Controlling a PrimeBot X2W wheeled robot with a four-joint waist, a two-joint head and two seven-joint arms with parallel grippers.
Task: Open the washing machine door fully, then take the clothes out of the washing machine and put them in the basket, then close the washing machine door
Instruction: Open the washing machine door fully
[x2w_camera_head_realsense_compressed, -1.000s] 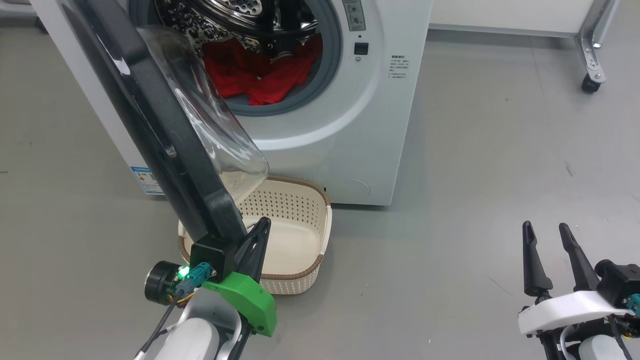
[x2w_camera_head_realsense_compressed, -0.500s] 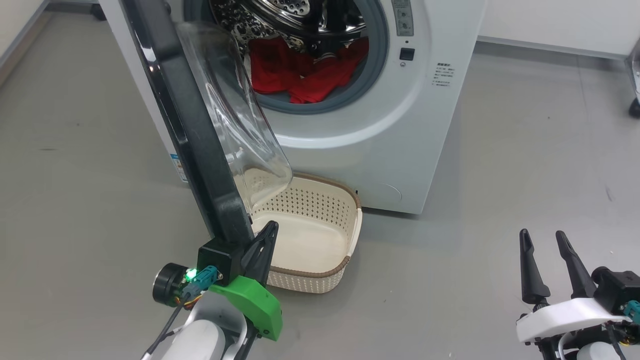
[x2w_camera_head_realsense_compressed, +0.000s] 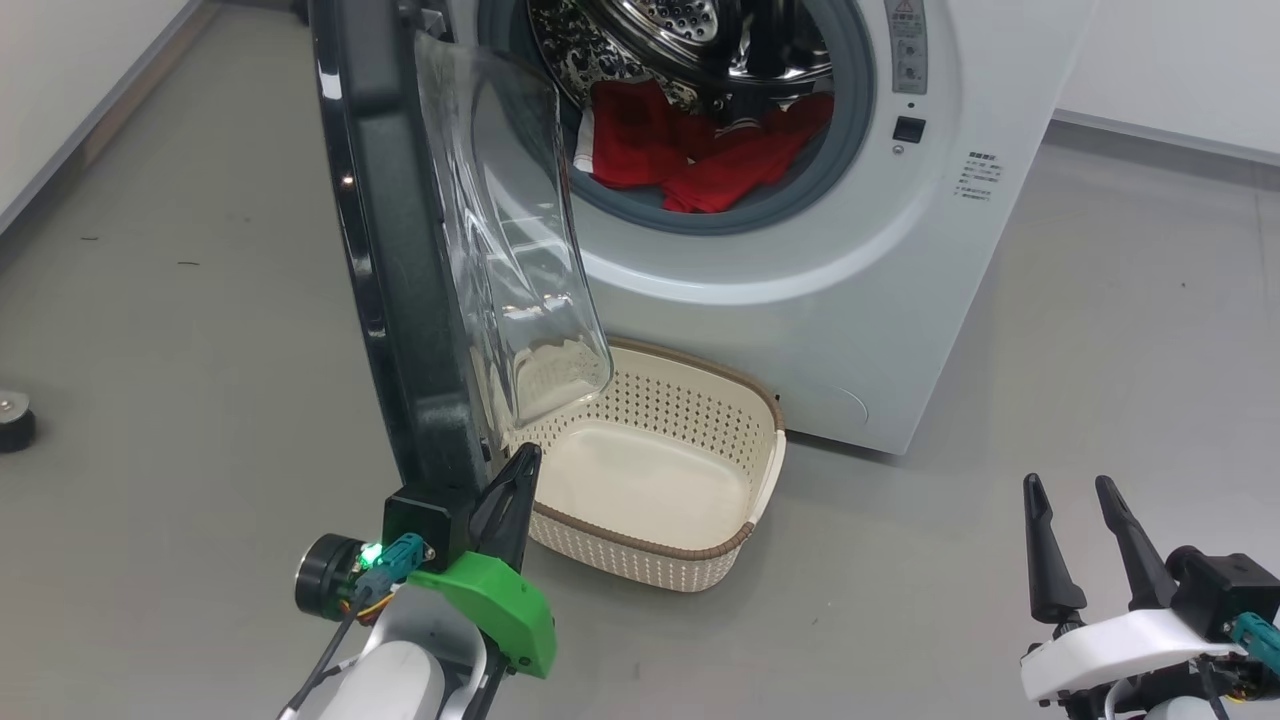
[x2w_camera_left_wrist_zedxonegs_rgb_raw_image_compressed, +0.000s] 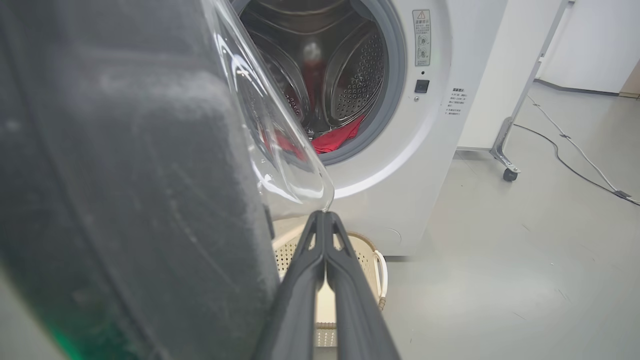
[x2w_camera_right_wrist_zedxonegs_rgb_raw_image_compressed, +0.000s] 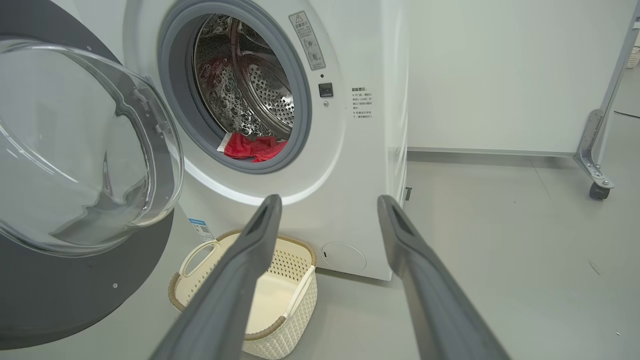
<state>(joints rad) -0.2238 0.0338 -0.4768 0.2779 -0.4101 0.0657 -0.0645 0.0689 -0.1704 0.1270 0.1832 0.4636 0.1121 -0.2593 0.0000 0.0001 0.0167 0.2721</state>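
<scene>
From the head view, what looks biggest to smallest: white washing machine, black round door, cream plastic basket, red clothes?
White washing machine
Black round door, nearer the camera
Cream plastic basket
Red clothes

Closed end effector (x2w_camera_left_wrist_zedxonegs_rgb_raw_image_compressed: 324, 216) — perhaps against door (x2w_camera_left_wrist_zedxonegs_rgb_raw_image_compressed: 125, 175)

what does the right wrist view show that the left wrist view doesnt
Right wrist view: the blue label sticker on the washing machine, and the right gripper with jaws open. Left wrist view: a cable on the floor, and the left gripper, jaws shut, beside the washing machine door. Both: the clothes in the drum, the basket, a wheeled frame leg.
</scene>
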